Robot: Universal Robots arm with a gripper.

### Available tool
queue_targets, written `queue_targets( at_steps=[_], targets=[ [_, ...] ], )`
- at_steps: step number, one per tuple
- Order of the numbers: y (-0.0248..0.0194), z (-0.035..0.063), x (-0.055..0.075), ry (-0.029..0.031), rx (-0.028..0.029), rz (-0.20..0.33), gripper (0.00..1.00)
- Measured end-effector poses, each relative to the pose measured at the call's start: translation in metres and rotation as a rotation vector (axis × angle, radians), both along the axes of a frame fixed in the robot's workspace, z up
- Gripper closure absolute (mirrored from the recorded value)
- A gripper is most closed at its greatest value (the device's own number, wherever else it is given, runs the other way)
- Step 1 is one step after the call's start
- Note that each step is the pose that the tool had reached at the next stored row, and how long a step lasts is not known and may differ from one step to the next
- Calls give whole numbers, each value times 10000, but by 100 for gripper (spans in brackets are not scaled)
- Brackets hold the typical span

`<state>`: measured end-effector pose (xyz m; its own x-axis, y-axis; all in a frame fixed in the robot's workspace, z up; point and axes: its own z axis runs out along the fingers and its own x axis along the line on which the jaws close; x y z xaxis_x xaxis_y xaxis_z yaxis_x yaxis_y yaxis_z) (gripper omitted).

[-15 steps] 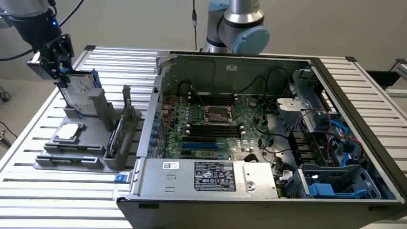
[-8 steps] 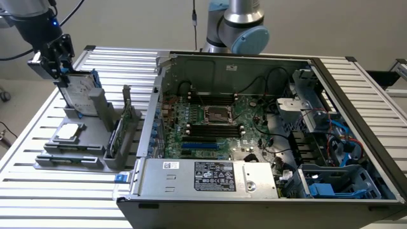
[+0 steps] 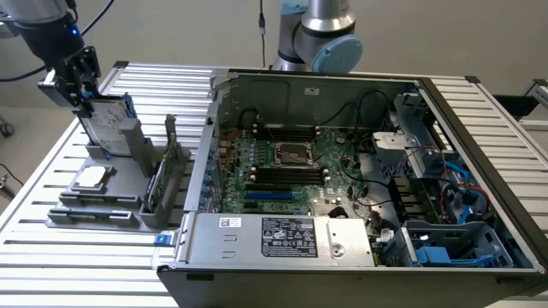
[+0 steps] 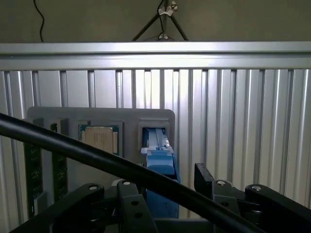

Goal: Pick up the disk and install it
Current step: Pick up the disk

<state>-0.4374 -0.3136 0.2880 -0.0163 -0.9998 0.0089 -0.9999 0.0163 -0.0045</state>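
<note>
In the exterior view the gripper hangs over the disk, upright in the holder beside the case. In the wrist view the fingers stand apart astride its blue carrier; closing off-centre could tilt the disk or jam it in its slot.

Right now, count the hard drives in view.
1. The disk stands in the grey holder at the exterior view's left, with the open gripper around it. More may hide inside the computer case.
</note>
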Motion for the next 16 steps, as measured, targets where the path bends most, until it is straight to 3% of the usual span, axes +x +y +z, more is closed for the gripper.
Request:
queue_targets(
  at_steps=[10,16],
  targets=[
    [5,-13,0,17,-40,-56,46],
    [6,-14,0,21,-40,-124,61]
  ],
)
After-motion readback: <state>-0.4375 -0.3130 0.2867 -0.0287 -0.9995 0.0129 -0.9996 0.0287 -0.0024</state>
